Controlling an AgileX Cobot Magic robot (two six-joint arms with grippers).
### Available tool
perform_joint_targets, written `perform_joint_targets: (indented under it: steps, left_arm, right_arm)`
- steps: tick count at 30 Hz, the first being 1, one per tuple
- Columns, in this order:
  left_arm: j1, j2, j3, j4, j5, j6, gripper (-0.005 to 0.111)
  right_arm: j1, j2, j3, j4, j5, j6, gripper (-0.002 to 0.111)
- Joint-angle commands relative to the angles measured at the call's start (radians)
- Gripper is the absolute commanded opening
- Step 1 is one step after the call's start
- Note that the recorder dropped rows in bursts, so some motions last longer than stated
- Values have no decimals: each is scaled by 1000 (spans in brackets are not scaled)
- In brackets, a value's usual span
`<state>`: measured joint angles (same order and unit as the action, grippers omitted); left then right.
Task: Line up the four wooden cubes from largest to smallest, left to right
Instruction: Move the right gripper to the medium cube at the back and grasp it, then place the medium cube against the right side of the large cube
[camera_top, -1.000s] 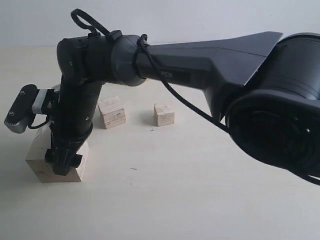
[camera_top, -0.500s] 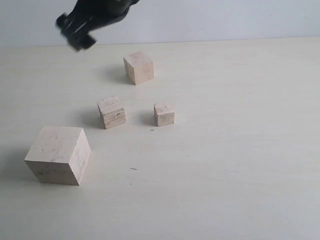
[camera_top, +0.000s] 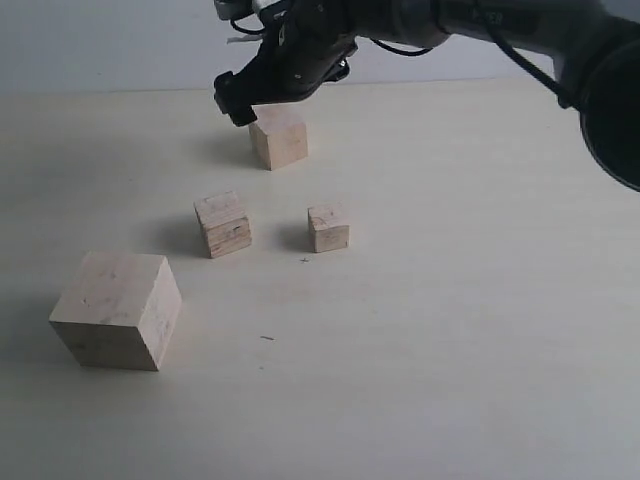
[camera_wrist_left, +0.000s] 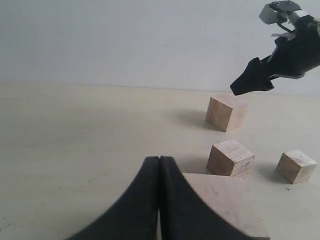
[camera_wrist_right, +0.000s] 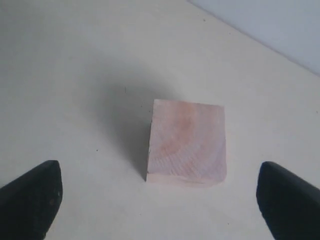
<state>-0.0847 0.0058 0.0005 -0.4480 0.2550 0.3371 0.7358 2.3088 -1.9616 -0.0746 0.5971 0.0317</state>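
Four cubes (camera_top: 117, 310) on pale tabletop (camera_top: 450, 350), white wall (camera_top: 100, 45); right pincer (camera_wrist_right: 160, 202) gaping, left pincer (camera_wrist_left: 159, 167) closed.

Exterior overlooks the table (camera_top: 450, 350) — every view shares the far cube (camera_top: 279, 137).

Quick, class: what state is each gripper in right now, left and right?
Left gripper: closed, holding nothing.
Right gripper: open, over a wooden cube, not gripping it.
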Motion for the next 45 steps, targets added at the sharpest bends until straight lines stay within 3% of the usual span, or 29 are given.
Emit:
perform_joint_targets:
  steps: [1,13,15,16,17,18,19,24,26,30,32,36,42,45]
  left_arm:
    - [1,-6,-1,-2,0,-2,0]
    - [1,-6,-1,-2,0,-2,0]
    - [1,-6,-1,-2,0,-2,0]
    - [1,-6,-1,-2,0,-2,0]
    - [1,-6,-1,-2,0,-2,0]
    - [1,-6,-1,-2,0,-2,0]
    - [1,-6,-1,-2,0,-2,0]
    - [1,-6,-1,-2,1,-2,0]
    - [1,-6,-1,-2,1,-2,0]
    - [1,-6,-1,-2,1,-2,0]
    - [1,-6,-1,-2,1,-2,0]
    - [1,-6,-1,-2,1,-2,0]
    - [1,-6,-1,-2,1,-2,0]
    - [1,-6,-1,-2,1,-2,0]
  right_arm:
    - [-30,36,0,-22,-90,28,105]
    - [-49,162,0,100,-245,-14,104]
    - [-51,171,0,100,-245,-26,86]
    - [-51,169,0,100,-249,-32,60]
    - [-51,167,0,100,-250,-32,43]
    - [-51,143,0,100,-236,-32,6]
    - [-51,123,0,101,-214,-32,2]
    - [-49,-202,11,75,74,-108,0]
    - [-49,-339,112,220,102,-260,0]
    - [-49,-554,496,578,28,-677,0]
    - [-49,-607,657,793,30,-1005,0]
    - [-49,-612,846,1115,62,-1459,0]
    - [-36,-467,876,1152,150,-1538,0]
    - [17,-394,850,1152,130,-1575,0]
